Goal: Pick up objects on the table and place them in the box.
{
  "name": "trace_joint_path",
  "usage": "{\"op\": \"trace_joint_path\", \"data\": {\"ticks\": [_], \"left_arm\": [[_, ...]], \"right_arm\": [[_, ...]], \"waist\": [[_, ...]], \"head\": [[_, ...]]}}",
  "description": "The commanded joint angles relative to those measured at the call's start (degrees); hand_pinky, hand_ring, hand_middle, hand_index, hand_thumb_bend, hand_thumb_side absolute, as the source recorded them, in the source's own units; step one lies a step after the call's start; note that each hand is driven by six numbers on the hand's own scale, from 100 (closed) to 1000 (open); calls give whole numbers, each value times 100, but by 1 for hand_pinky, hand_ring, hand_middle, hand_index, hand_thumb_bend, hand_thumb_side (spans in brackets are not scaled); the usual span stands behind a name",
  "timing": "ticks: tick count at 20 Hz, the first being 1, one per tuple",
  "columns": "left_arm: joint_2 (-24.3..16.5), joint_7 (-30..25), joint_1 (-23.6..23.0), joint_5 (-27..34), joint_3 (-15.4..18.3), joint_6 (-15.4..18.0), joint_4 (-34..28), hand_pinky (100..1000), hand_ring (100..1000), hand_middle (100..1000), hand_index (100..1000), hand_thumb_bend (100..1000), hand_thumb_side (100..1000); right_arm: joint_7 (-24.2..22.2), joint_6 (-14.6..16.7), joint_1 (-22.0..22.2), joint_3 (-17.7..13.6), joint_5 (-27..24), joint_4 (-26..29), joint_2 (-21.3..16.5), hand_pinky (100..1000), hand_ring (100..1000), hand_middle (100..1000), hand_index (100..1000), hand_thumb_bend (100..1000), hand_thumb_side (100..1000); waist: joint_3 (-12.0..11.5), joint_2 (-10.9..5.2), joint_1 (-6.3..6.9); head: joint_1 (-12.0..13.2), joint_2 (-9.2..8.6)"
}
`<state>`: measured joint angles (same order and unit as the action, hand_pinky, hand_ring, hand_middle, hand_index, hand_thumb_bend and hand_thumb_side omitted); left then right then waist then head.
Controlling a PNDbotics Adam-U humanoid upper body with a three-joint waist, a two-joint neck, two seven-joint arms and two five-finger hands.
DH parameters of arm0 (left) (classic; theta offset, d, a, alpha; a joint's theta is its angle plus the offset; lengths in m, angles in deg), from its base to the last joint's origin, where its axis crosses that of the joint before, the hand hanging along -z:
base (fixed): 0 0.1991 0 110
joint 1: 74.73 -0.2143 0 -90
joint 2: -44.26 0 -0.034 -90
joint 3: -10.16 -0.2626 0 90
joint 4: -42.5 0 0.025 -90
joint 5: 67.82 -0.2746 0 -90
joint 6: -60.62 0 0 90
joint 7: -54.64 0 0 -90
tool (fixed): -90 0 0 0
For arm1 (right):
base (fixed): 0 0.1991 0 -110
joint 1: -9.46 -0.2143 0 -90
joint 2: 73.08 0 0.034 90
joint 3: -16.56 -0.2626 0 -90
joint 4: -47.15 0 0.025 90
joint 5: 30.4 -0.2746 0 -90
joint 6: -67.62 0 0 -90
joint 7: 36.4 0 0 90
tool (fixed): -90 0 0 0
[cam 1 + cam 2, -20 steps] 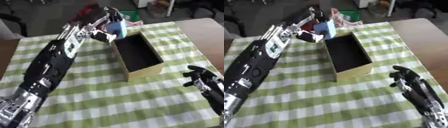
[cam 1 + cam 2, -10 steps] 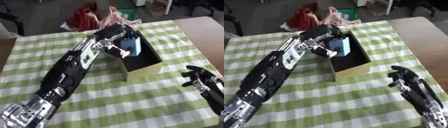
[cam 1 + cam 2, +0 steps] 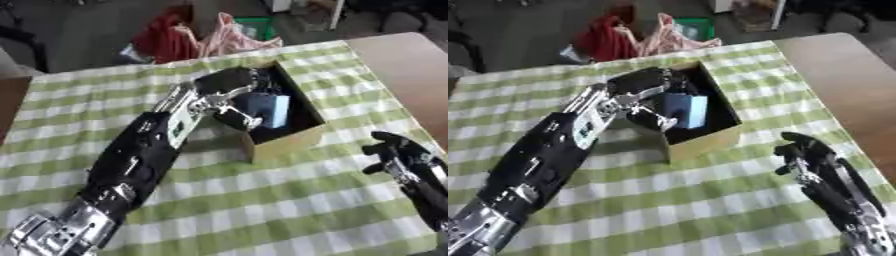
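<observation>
An open cardboard box [image 3: 302, 140] with a dark inside stands on the green-checked cloth. My left hand [image 3: 229, 85] reaches over its left wall and is shut on a blue boxy object [image 3: 265, 108], holding it inside the box just above the bottom. My right hand [image 3: 395, 150] rests idle near the right edge of the table, to the right of the box, its fingers relaxed with nothing in them.
The checked cloth [image 3: 262, 210] covers most of the table; bare brown tabletop [image 3: 402, 60] shows at the right. Beyond the far edge lie red and pink fabric items [image 3: 192, 37] and a green crate [image 3: 254, 27].
My left hand has carried the blue object from above the box's far end down into the box. The camera has barely moved. My right hand stays put.
</observation>
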<state>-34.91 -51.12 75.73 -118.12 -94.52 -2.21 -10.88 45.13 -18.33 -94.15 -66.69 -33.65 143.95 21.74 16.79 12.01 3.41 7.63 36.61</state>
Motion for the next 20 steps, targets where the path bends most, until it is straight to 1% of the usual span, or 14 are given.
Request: {"op": "trace_joint_path", "data": {"ticks": [1, 3, 5, 8, 9, 10, 11, 12, 14, 17, 20], "left_arm": [[-176, -79, 120, 219, 30, -30, -256, 781, 817, 828, 867, 347, 429], [-239, -55, 125, 401, 42, -88, -360, 783, 821, 833, 870, 353, 461], [-315, -12, 132, 590, 62, -153, -505, 778, 813, 823, 868, 340, 439], [-478, 113, 122, 907, 110, -304, -771, 767, 796, 790, 861, 259, 382], [-556, 163, 108, 1041, 135, -369, -877, 767, 795, 788, 861, 253, 373], [-642, 206, 89, 1179, 160, -441, -986, 765, 793, 782, 859, 227, 360], [-732, 251, 62, 1332, 196, -524, -1097, 763, 792, 779, 858, 215, 351], [-815, 289, 30, 1483, 231, -617, -1197, 756, 786, 765, 854, 168, 329], [-988, 389, -55, 1801, 322, -851, -1344, 753, 787, 761, 855, 132, 329], [-1273, 490, -212, 2183, 468, -1150, -1518, 751, 788, 757, 854, 100, 315], [-1531, 645, -431, 2539, 675, -1400, -1757, 746, 788, 749, 854, 100, 320]], "right_arm": [[6, 7, -48, -10, -25, 81, -45, 593, 811, 612, 851, 100, 555], [8, 8, -43, -13, -23, 80, -50, 593, 811, 612, 851, 100, 555], [13, 8, -30, -18, -20, 77, -55, 593, 811, 612, 851, 100, 555], [21, 12, -18, -26, -21, 79, -66, 592, 811, 612, 851, 100, 554], [26, 13, -11, -32, -20, 79, -74, 592, 811, 612, 851, 100, 553], [33, 14, -4, -39, -18, 79, -81, 592, 811, 611, 851, 100, 553], [41, 15, 7, -48, -16, 80, -89, 592, 811, 611, 851, 100, 552], [50, 16, 17, -55, -13, 81, -96, 592, 811, 611, 851, 100, 552], [65, 17, 42, -70, -6, 82, -112, 592, 810, 611, 851, 100, 552], [89, 20, 74, -92, -4, 86, -127, 592, 810, 611, 851, 100, 551], [113, 22, 109, -113, 2, 87, -144, 592, 810, 611, 852, 100, 550]], "waist": [[-25, -103, -38], [-50, -113, -43], [-82, -124, -49], [-139, -141, -61], [-166, -146, -66], [-194, -150, -70], [-229, -155, -75], [-263, -161, -80], [-349, -179, -88], [-494, -213, -97], [-657, -233, -123]], "head": [[-15, -54], [-20, -57], [-28, -54], [-52, -48], [-62, -44], [-74, -39], [-88, -30], [-103, -22], [-127, 7], [-166, 52], [-191, 102]]}}
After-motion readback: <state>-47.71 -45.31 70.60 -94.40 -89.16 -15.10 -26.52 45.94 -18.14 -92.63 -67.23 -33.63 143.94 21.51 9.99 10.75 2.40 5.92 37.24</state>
